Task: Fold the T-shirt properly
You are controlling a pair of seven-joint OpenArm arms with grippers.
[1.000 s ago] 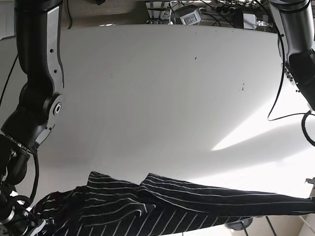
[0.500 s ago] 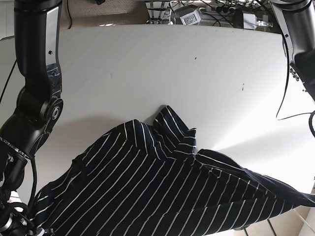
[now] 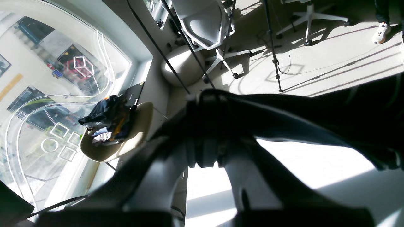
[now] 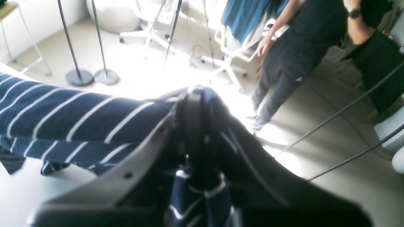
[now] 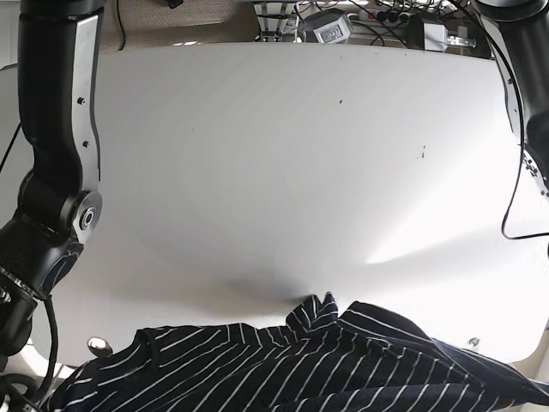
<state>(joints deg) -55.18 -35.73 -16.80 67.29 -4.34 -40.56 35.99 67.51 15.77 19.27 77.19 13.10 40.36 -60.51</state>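
Shirt (image 5: 300, 369) is held stretched between both arms above the tabletop (image 5: 283, 154) near edge. Right fingers (image 4: 195, 126) are pinched on striped cloth; left fingers (image 3: 205, 126) look pressed on dark fabric. A slipped corner could bunch the spread.

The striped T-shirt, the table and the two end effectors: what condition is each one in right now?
Navy white-striped cotton T-shirt: unfolded, rumpled, stretched along the table's near edge, held at both ends.
White table: bare beyond the shirt, sunlit patch at one side.
Right end effector: shut on the striped cloth, raised above the table.
Left end effector: dark cloth draped across it; grip unclear in the glare.
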